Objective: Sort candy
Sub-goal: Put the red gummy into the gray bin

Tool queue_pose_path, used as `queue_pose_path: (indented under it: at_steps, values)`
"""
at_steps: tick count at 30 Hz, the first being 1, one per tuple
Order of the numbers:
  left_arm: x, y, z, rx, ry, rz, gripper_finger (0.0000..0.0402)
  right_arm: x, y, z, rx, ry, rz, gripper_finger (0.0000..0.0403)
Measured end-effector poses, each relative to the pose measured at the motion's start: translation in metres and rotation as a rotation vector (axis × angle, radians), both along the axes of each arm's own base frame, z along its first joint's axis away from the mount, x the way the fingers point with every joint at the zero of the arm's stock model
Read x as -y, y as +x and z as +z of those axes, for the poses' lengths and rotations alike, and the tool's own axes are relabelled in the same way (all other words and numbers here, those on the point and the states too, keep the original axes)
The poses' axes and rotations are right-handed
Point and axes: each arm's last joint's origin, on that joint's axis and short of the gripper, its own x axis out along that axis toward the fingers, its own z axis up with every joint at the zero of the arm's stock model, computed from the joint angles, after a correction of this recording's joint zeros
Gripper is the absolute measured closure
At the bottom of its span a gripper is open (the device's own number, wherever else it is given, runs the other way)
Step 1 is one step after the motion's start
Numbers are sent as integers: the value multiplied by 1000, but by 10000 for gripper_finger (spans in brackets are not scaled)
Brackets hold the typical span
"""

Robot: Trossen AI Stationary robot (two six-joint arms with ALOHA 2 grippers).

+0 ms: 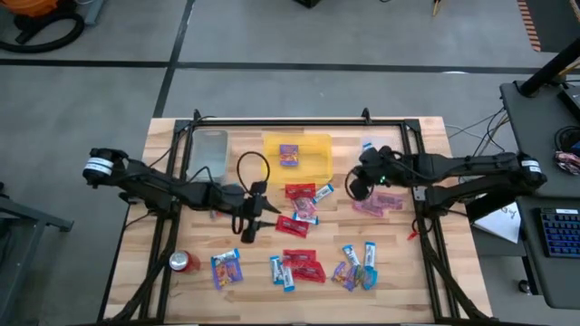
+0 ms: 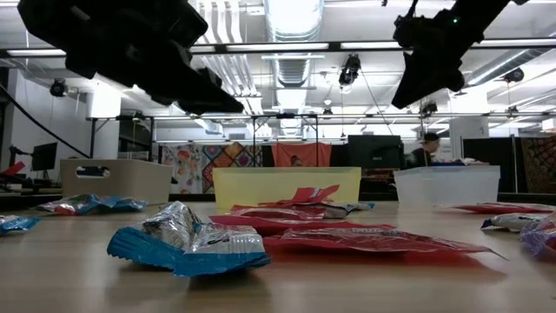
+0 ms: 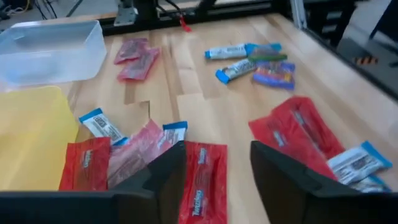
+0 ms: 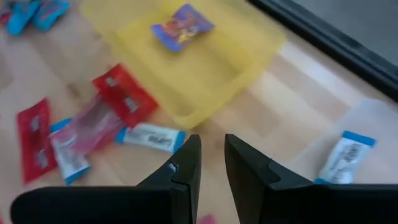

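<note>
I can make out "Twizzlers" on the red packet (image 3: 200, 186) below my left arm. I can't read any other wrapper.

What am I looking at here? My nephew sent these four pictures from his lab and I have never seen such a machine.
It is a robot with two dark arms at a wooden table, sorting candy. One picture looks straight down from above, one looks level across the tabletop, and two come from cameras on the arms' wrists. The left gripper has its jaws open above a flat red candy packet. The right gripper hangs beside the yellow plastic tray, jaws slightly apart, holding nothing. That tray holds one purple multicolour packet. A clear plastic tub stands beside it. Red, purple and blue-and-white wrapped sweets lie scattered, and a red soda can lies near one corner.
</note>
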Motion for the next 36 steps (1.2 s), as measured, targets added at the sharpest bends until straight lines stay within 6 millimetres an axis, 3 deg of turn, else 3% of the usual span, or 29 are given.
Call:
queue_pose_path:
  at_steps: [5,9,36]
  values:
    - [5,4,-14,-36,65,21,160,-15,1,-1,14,28,44,337]
    - [6,10,-25,-49,72,25,137,-23,1,-1,17,33,78,337]
    - [7,31,-86,-85,62,106,145,-26,1,-4,12,33,88,337]
